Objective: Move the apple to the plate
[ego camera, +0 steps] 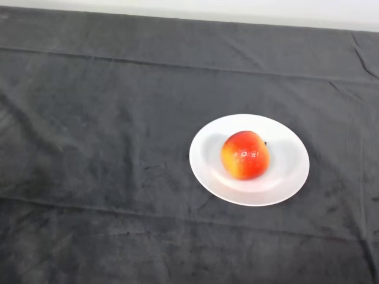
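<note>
A red and yellow apple (245,155) rests on a round white plate (290,177), slightly left of the plate's middle. The plate lies on the dark cloth, right of the table's centre.
The dark grey cloth (100,148) covers the whole table, with shallow creases running across it. A pale wall strip (195,9) marks the table's far edge.
</note>
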